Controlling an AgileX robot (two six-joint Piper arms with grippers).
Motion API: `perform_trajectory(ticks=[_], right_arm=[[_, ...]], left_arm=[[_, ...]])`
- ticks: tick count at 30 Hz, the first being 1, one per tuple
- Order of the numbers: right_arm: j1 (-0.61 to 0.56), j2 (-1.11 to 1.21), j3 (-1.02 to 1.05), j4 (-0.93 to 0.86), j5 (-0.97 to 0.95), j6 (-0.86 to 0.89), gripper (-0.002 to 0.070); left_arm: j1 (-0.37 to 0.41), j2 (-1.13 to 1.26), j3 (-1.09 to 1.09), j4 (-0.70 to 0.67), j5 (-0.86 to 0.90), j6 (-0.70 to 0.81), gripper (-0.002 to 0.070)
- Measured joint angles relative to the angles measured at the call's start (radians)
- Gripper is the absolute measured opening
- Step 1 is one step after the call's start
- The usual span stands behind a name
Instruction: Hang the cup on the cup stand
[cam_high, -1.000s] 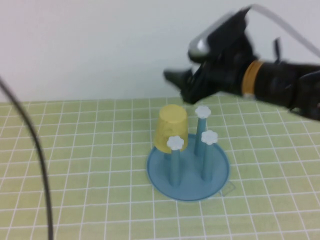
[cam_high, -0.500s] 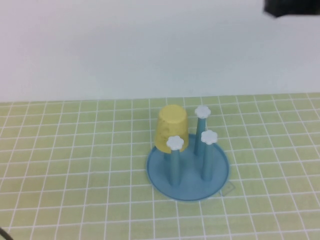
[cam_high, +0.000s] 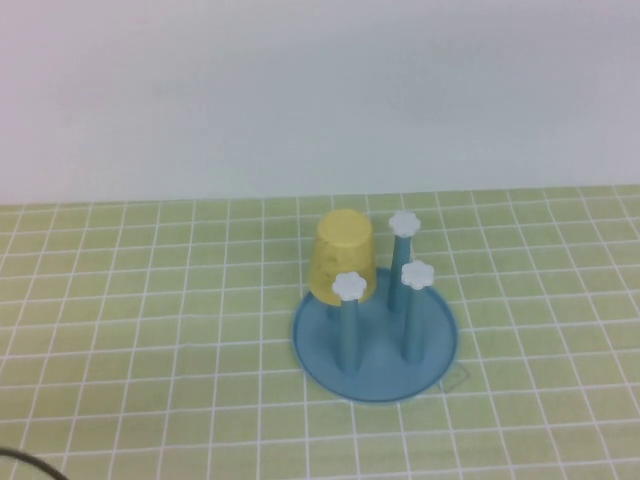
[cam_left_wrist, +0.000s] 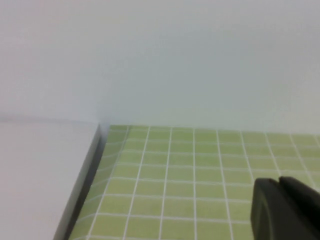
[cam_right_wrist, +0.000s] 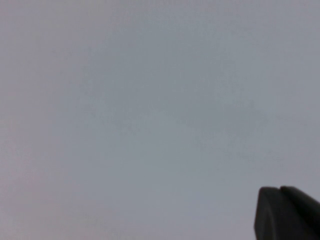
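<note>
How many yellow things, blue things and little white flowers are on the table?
Yellow: 1, the cup
Blue: 1, the cup stand
White flower caps showing: 3
Total: 5
The left gripper and right gripper show only in their wrist views.

Open desk (cam_high: 150, 350) surrounds the cup stand (cam_high: 376, 345); the cup (cam_high: 343, 257) caps its rear-left post, three posts stand bare.

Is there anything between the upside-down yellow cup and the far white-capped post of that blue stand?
No. In the high view, only green tablecloth and bare blue base show between the cup and the far post of the cup stand. Neither tool appears there.
</note>
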Motion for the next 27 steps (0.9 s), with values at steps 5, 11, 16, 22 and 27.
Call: perform_trajectory(ticks=[5,11,16,22,27], right_arm=[[0.000,-0.003,0.013,-0.040,0.138,-0.009,-0.0001],[-0.002,-0.130,0.217,-0.040,0.293,-0.035,-0.0001],[-0.052,-0.288,0.445,-0.040,0.260,-0.020,-0.0001],[-0.200,-0.526,0.664,-0.044,0.178,0.068,-0.0001],[-0.317,-0.757,0.799,-0.052,0.116,0.091,-0.0001]], left_arm=[[0.000,-0.122,0.209,-0.068,-0.100,0.111,-0.0001],[0.012,-0.120,0.345,-0.244,-0.219,0.306,-0.0001],[0.016,-0.120,0.345,-0.260,-0.122,0.317,-0.0001],[0.016,-0.120,0.345,-0.262,-0.081,0.317,-0.0001],[0.016,-0.120,0.345,-0.264,-0.083,0.317,-0.0001]])
